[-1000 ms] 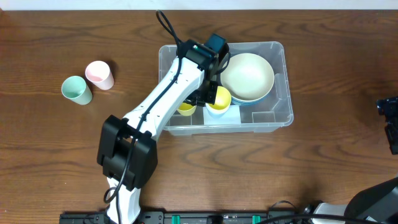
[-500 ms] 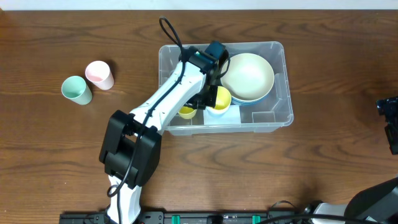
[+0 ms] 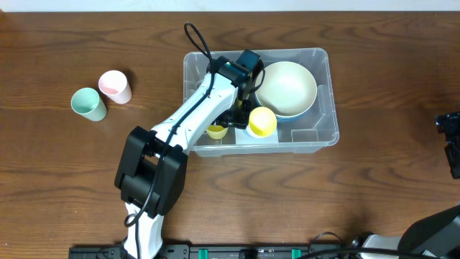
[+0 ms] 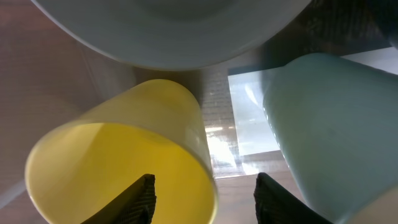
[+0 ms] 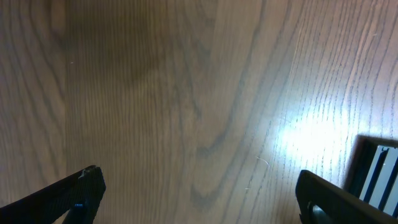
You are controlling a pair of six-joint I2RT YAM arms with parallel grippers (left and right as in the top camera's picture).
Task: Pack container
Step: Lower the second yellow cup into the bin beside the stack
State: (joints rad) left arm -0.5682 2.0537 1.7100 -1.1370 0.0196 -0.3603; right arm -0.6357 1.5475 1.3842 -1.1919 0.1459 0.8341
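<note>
The clear container (image 3: 328, 108) stands mid-table. Inside it a large cream bowl (image 3: 286, 88) fills the right half. A yellow cup (image 3: 261, 121) lies tipped by the front wall, and a second yellow cup (image 3: 215, 131) stands left of it. My left gripper (image 3: 243, 109) reaches down into the container. In the left wrist view its jaws (image 4: 205, 186) are apart astride the yellow cup's (image 4: 118, 168) rim, one finger inside and one outside, neither pressing the wall. A pale blue cup (image 4: 329, 124) lies to the right. My right gripper (image 5: 199, 193) hangs open over bare wood.
A pink cup (image 3: 114, 86) and a green cup (image 3: 88, 103) stand on the table left of the container. The bowl (image 4: 168, 31) is close beside the left gripper. The right arm (image 3: 449, 140) sits at the table's far right edge.
The left jaws have opened off the yellow cup. The cup has tipped over toward the right, its mouth now facing up. The right arm has not moved.
</note>
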